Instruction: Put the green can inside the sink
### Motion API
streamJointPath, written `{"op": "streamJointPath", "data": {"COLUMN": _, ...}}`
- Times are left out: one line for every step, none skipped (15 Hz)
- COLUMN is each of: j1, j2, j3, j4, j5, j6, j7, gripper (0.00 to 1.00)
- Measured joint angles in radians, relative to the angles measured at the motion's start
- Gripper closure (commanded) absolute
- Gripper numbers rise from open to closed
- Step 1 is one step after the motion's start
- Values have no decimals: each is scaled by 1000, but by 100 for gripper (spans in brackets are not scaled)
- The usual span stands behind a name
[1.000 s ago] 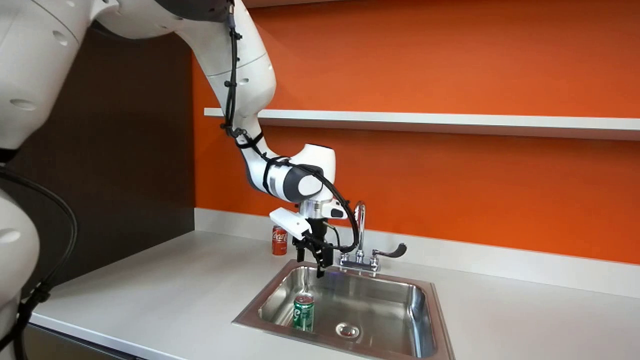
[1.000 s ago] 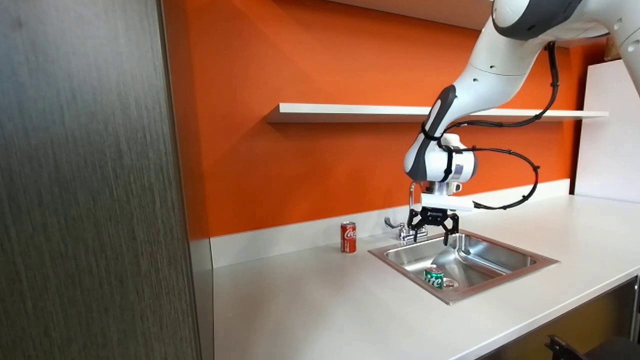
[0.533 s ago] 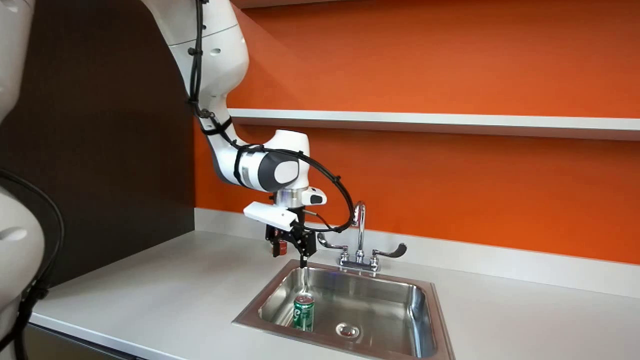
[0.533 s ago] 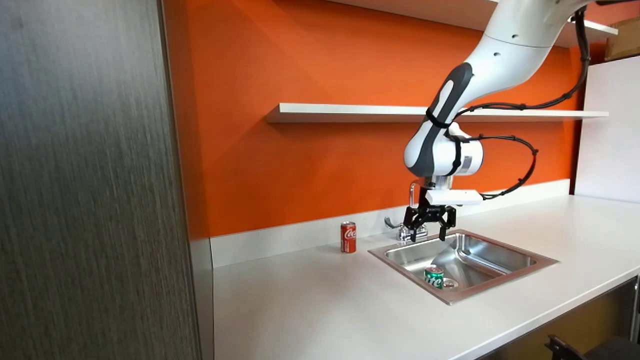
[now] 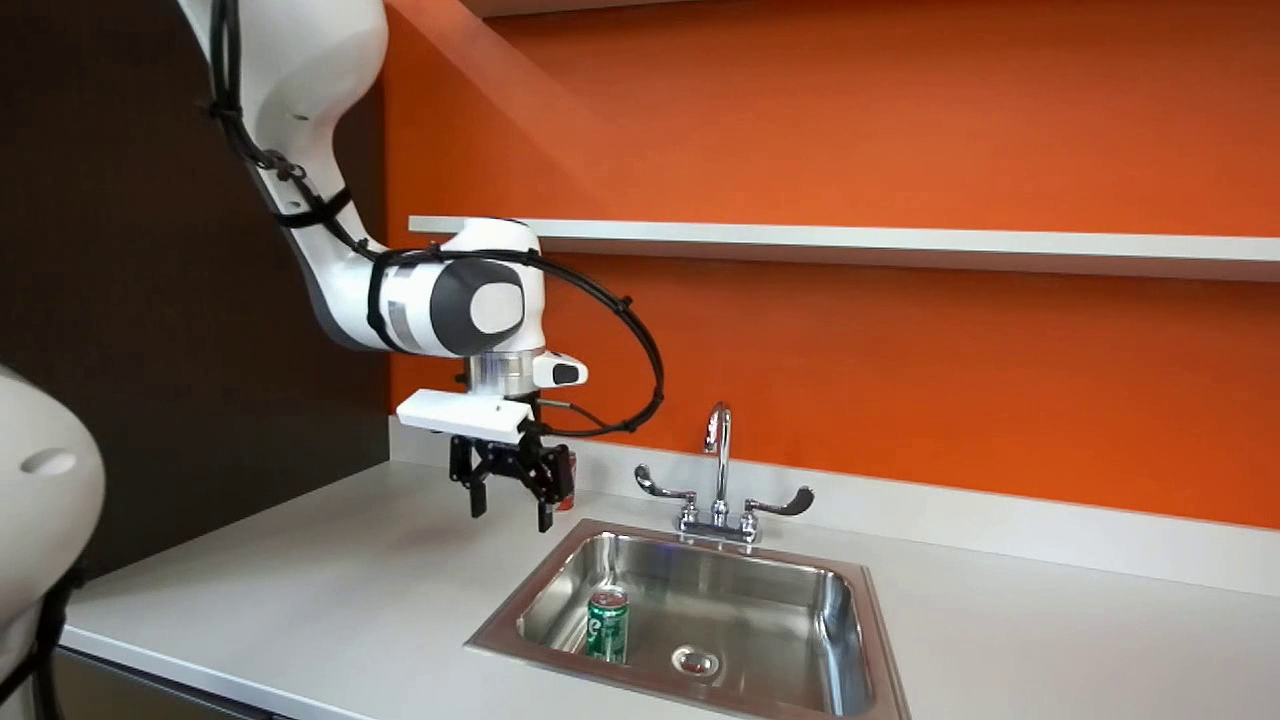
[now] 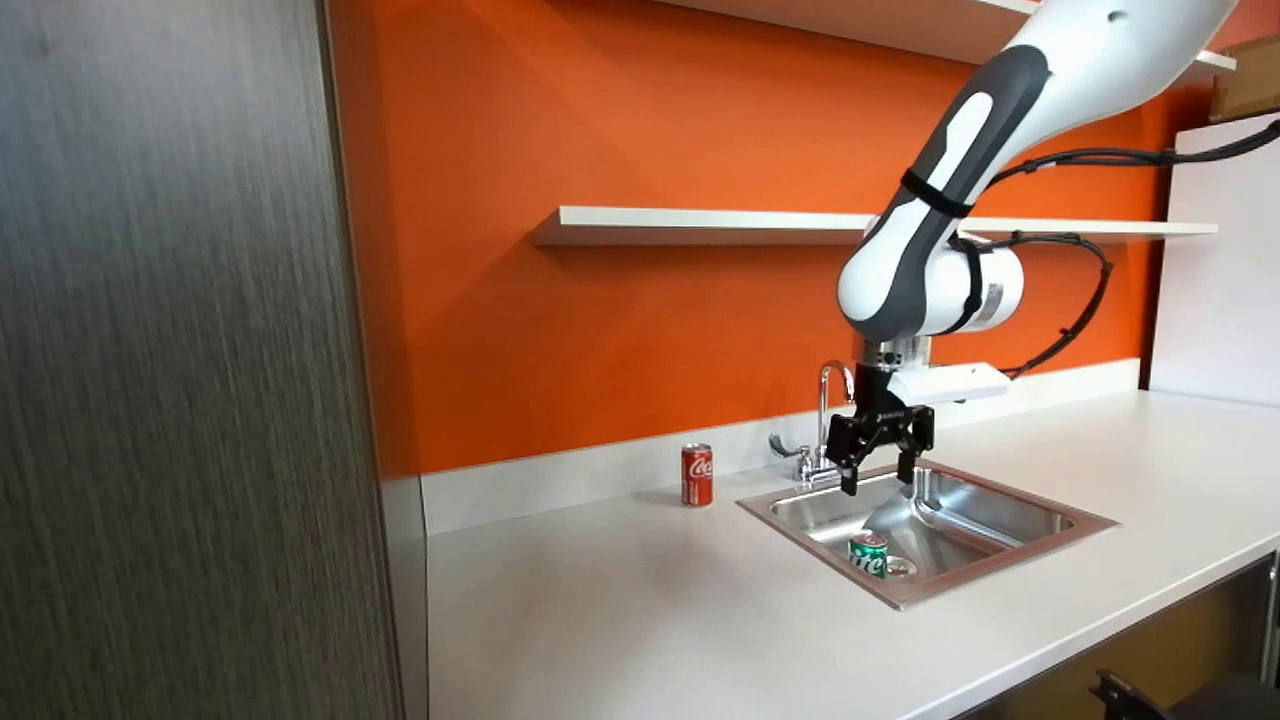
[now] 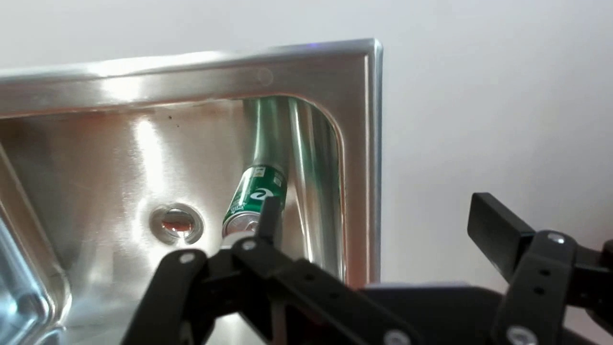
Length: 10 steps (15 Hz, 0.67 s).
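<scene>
- Placement of the green can [image 5: 607, 626] looks done: it is inside the sink [image 5: 540, 582], on the left side in both exterior views, to the left of the drain [image 5: 694, 660] and apart from it.
- Stance seems upright, though the sink's near edge may hide the can's base, so whether it sits flat cannot be fully told.
- Gripper [image 5: 511, 512] hangs above, near the sink's left edge, released: its fingers [image 5: 478, 497] are spread, with nothing held between them. In the wrist view one of the fingertips [image 7: 271, 218] overlaps the can by line of sight, yet both exterior views show gripper and can apart.
- Red can [image 6: 697, 474] stands on the counter [image 6: 600, 600], left of the faucet [image 5: 721, 480] and outside the sink; the task sentence does not call for it.
- Work left, as I judge it: none for the green can itself; only taking the arm [image 5: 345, 290] clear of the sink and parking it.
- Risk seems small. A drop toward the sink could tip the can, and a low swing to the right could catch the faucet, so lifting first would be the safer choice.
</scene>
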Motion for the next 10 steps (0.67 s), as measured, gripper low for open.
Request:
{"op": "streamJointPath", "data": {"j1": 2, "j2": -42, "j3": 2, "j4": -23, "j5": -22, "j6": -31, "j7": 0, "gripper": 0}}
{"op": "streamJointPath", "data": {"j1": 3, "j2": -86, "j3": 7, "j4": -43, "j5": -42, "j6": -72, "j7": 0, "gripper": 0}}
{"op": "streamJointPath", "data": {"j1": 4, "j2": -128, "j3": 12, "j4": -57, "j5": -54, "j6": -117, "j7": 0, "gripper": 0}}
{"op": "streamJointPath", "data": {"j1": 7, "j2": -169, "j3": 17, "j4": -67, "j5": -59, "j6": -169, "j7": 0, "gripper": 0}}
{"op": "streamJointPath", "data": {"j1": 10, "j2": -207, "j3": 23, "j4": -74, "j5": -61, "j6": -221, "j7": 0, "gripper": 0}}
{"op": "streamJointPath", "data": {"j1": 14, "j2": -242, "j3": 29, "j4": -79, "j5": -63, "j6": -268, "j7": 0, "gripper": 0}}
{"op": "streamJointPath", "data": {"j1": 16, "j2": -270, "j3": 35, "j4": -84, "j5": -64, "j6": -300, "j7": 0, "gripper": 0}}
{"op": "streamJointPath", "data": {"j1": 16, "j2": -290, "j3": 37, "j4": -89, "j5": -64, "j6": -314, "j7": 0, "gripper": 0}}
{"op": "streamJointPath", "data": {"j1": 16, "j2": -301, "j3": 38, "j4": -93, "j5": -64, "j6": -320, "j7": 0, "gripper": 0}}
{"op": "streamJointPath", "data": {"j1": 16, "j2": -304, "j3": 38, "j4": -96, "j5": -65, "j6": -320, "j7": 0, "gripper": 0}}
